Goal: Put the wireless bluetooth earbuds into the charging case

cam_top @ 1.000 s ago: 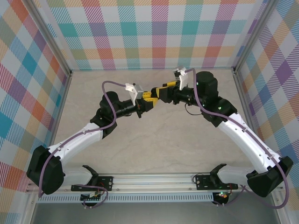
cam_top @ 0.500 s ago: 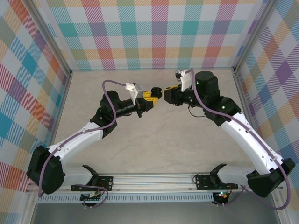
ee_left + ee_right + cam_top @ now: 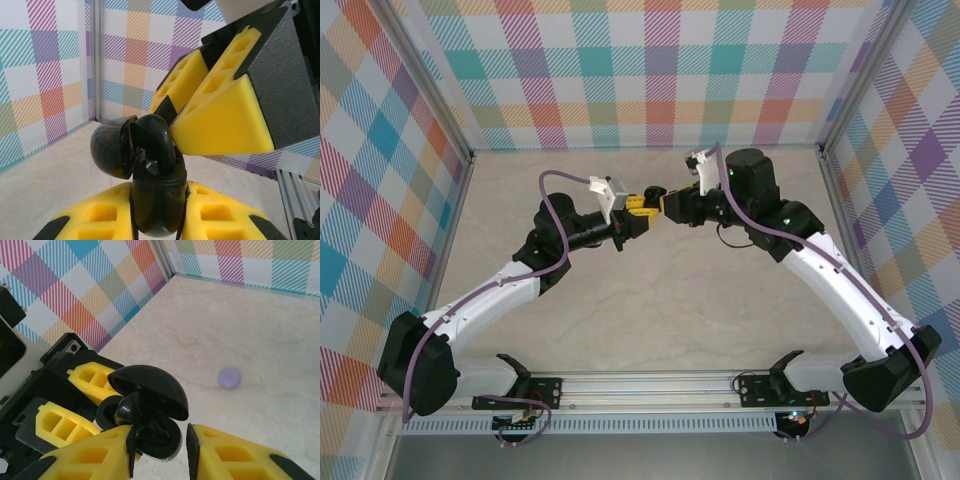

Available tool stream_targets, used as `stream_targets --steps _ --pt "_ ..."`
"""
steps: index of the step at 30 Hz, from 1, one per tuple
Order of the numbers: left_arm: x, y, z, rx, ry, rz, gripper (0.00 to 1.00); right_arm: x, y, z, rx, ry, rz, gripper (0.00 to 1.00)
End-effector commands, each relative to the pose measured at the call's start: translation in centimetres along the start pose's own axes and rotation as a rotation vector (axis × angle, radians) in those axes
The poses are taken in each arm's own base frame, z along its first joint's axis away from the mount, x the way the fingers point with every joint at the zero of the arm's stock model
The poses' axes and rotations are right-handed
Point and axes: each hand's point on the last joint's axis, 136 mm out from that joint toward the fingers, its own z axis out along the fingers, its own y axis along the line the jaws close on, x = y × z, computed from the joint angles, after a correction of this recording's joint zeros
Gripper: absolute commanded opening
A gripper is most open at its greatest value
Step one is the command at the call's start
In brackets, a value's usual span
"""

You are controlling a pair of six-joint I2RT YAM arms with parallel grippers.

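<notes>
Centrally, above the far middle of the desk (image 3: 650, 300), the two arms meet tip to tip. The left pincer (image 3: 159, 200) is clenched on the base of a black charging case (image 3: 150, 177), whose lid is swung open. A black earbud (image 3: 156, 137) sits at the case mouth, at the tips of the right pincer (image 3: 161, 432); whether that pincer grips it cannot be told. A lilac round case (image 3: 229, 377) lies on the desk. Since a second ago, the right pincer has moved slightly downward.

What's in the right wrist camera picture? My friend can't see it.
An open black charging case, lid up, sits just past the right gripper, with the left gripper at its left. Farther off, a small round lilac object lies on the pale table.
</notes>
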Motion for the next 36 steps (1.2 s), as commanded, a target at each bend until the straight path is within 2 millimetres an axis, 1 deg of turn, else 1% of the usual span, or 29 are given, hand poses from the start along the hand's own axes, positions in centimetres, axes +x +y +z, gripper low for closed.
stream_targets --steps 1,7,12,15,20,24,27,30,32,36 --pt "-1.7 -1.1 0.1 0.038 -0.035 0.032 0.05 -1.3 1.1 -0.6 -0.027 -0.027 -0.034 0.35" --pt "-1.7 -1.3 0.1 0.050 -0.036 0.036 0.05 -1.1 0.3 -0.5 0.019 -0.016 -0.023 0.36" --pt "-1.6 -1.6 0.1 0.066 -0.031 0.046 0.05 -1.1 0.2 -0.4 0.021 -0.007 -0.016 0.39" --pt "-1.7 -1.9 0.0 0.081 -0.033 0.049 0.04 -1.0 0.2 -0.2 0.020 -0.001 -0.012 0.40" --pt "-1.6 -1.6 0.1 0.067 -0.026 0.044 0.04 -0.9 0.3 -0.3 0.013 0.006 -0.013 0.40" --pt "-1.3 -0.7 0.2 0.017 -0.013 0.034 0.04 -0.9 0.5 -0.6 0.005 -0.002 -0.018 0.45" --pt "-0.9 -0.6 0.2 0.011 -0.006 0.029 0.04 -1.1 0.5 -1.1 0.020 -0.024 -0.021 0.46" --pt "-0.7 -0.4 0.2 0.004 -0.002 0.023 0.03 -1.3 -0.1 -1.8 0.063 -0.062 -0.019 0.47" --pt "-0.8 -0.4 0.2 0.002 -0.003 0.022 0.03 -1.0 -1.0 -2.0 0.104 -0.074 -0.007 0.46" --pt "-1.0 -0.6 0.2 0.017 -0.005 0.017 0.03 -0.6 -1.9 -2.2 0.130 -0.080 0.020 0.43"
